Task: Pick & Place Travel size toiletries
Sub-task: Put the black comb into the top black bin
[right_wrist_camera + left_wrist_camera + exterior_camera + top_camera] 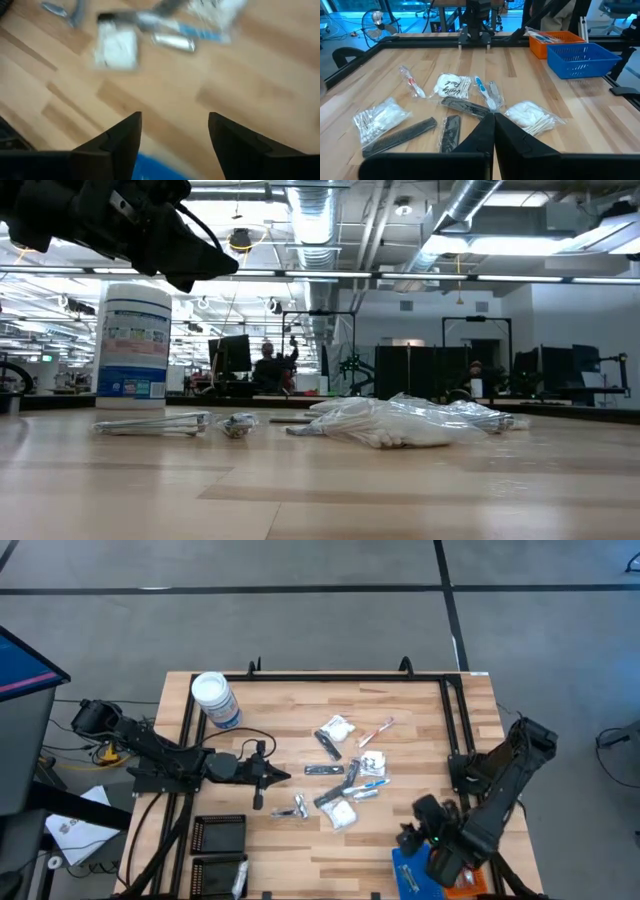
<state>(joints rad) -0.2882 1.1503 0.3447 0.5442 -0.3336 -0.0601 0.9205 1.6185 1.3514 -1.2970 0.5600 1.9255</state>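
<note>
The toiletries lie loose in the middle of the table: white swab sachets (335, 728) (379, 117), dark combs (400, 135), a red toothbrush (378, 732) (411, 82), a blue toothbrush (372, 783) (482, 89) and silvery pieces (293, 808). My left gripper (283, 777) (494, 119) is shut and empty, hovering above the table just left of the pile, as the low view also shows (215, 265). My right gripper (405, 827) (172, 132) is open and empty, above the wood right of and nearer than the pile, beside a blue tray. A white sachet (117, 47) lies ahead of it.
A white-lidded round jar (215, 700) (133, 345) stands at the far left. Two black trays (218, 835) sit at the near left edge. A blue tray (410, 865) (582, 57) and an orange one (555, 39) sit at the near right. A black frame rail (330, 677) runs round the table.
</note>
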